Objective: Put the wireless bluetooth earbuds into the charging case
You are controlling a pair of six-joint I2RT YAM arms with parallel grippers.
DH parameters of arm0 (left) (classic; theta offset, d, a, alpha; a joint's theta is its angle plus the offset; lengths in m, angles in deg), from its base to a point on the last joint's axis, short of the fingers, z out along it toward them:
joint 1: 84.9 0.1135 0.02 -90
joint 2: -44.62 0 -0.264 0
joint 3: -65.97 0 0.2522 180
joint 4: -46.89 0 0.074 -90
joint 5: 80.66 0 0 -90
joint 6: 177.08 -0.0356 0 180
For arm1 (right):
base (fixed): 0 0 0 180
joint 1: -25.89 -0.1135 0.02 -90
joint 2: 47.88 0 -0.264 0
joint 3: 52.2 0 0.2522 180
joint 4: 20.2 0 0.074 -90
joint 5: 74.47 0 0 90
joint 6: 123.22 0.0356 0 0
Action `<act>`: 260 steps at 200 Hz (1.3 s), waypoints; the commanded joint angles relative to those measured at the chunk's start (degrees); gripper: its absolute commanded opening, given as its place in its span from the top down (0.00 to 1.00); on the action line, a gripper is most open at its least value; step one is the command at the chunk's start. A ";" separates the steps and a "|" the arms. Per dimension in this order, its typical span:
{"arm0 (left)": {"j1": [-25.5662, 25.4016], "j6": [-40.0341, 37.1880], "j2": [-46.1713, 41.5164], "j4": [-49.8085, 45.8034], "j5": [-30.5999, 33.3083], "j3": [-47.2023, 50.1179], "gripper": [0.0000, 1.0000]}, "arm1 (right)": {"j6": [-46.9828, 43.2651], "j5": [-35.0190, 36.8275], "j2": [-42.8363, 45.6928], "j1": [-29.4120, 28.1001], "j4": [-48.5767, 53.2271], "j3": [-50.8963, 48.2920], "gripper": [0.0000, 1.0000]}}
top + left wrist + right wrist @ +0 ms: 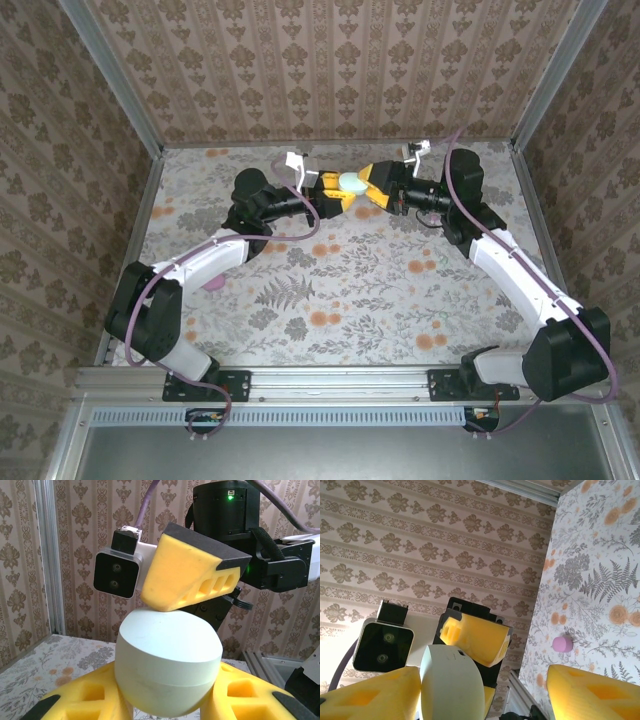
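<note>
Above the far desk (380,300), left fingers (85,700) clamped the closed charging case (167,655); right fingers (185,575) stood apart around it; inserting earbuds looked undone.

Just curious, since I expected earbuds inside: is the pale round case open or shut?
Shut. The case shows only a thin seam between lid and base, no gap, while gripped by the left hand.

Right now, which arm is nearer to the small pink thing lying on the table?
Left. The left arm passes right beside the pink thing; the left gripper is farther off, shut on the pale case. The right arm lies on the opposite side, well away.
</note>
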 commanded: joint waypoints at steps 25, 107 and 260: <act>-0.07 -2.53 -0.93 -0.16 -0.97 -1.39 0.72 | 0.86 -1.96 0.20 -0.18 -0.19 1.61 0.35; -0.05 -2.33 -0.41 -0.73 -1.41 -1.71 0.72 | 0.84 -4.42 0.69 -0.08 -0.56 2.03 0.49; 0.03 -3.48 -0.77 -2.87 -1.76 -2.16 0.72 | 0.02 -7.12 0.24 -0.21 -0.05 2.75 0.61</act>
